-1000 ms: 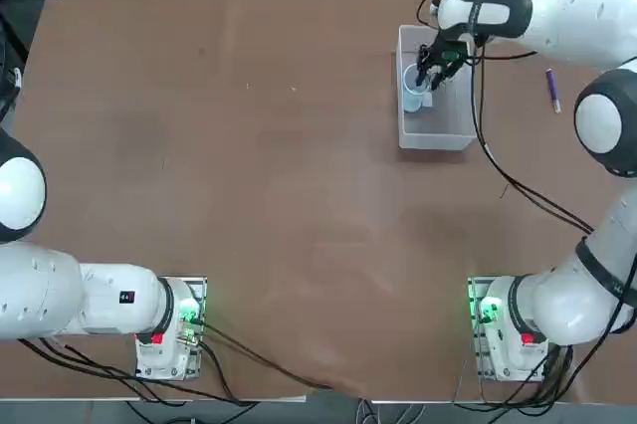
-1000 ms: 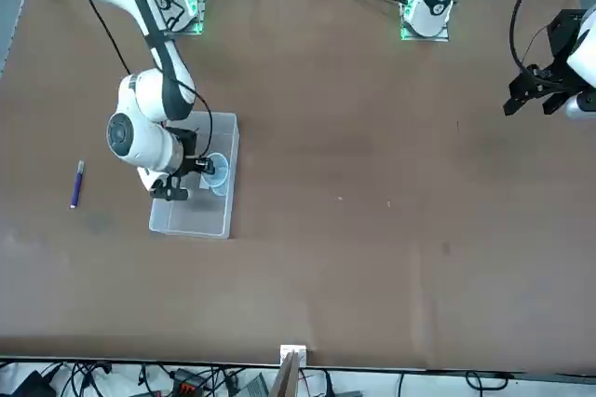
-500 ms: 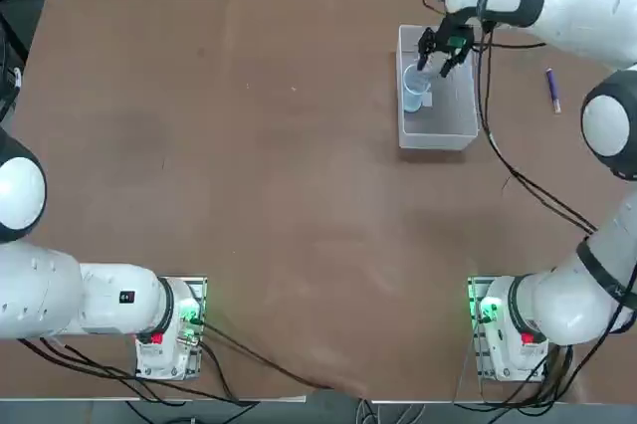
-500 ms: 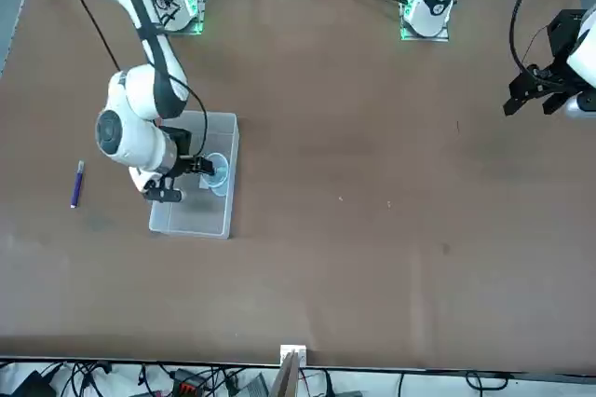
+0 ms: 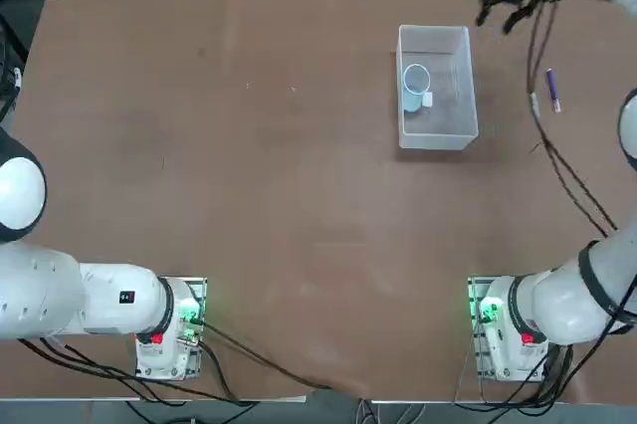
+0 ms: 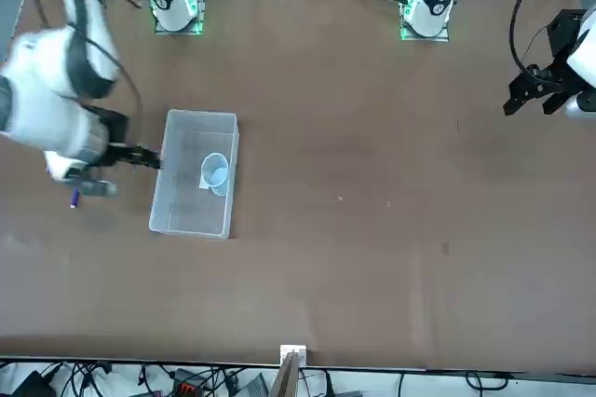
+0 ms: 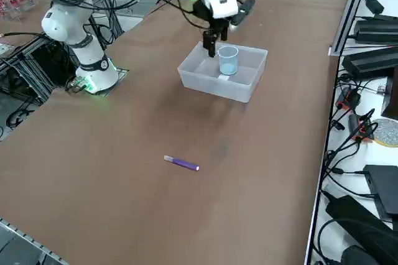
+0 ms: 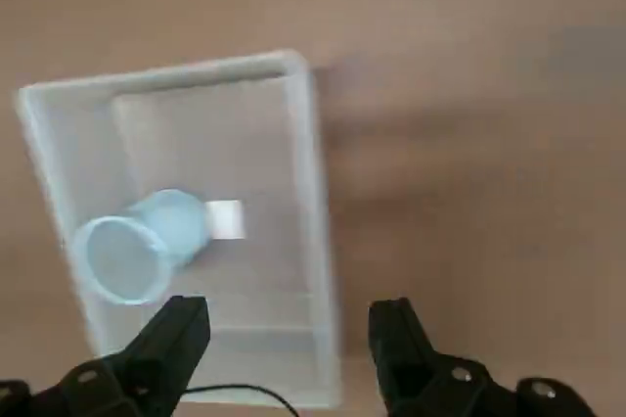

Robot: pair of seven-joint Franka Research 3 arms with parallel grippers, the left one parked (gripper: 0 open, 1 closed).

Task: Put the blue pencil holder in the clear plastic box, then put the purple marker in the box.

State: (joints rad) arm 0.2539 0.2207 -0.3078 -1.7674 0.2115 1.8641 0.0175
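Note:
The blue pencil holder (image 5: 415, 81) stands upright inside the clear plastic box (image 5: 460, 96), next to the white label. Both show again as the holder (image 7: 228, 60) in the box (image 7: 214, 84), and as the holder (image 8: 132, 251) in the box (image 8: 315, 192). My right gripper (image 5: 501, 16) is open and empty. It hangs high above the table, just off the box's side that faces the purple marker (image 5: 552, 89). The marker (image 7: 182, 163) lies flat on the bare table, well apart from the box. In the front view the gripper (image 6: 121, 173) covers most of the marker (image 6: 73, 201).
The brown table (image 5: 249, 165) stretches wide around the box. A black cable (image 5: 557, 165) trails from the right arm over the table's right side. Cables and equipment (image 7: 373, 165) lie beyond the table's far edge.
My right gripper opened and let go of the blue pencil holder, which stays in the box. It then rose out of the box and swung away toward the marker's side.

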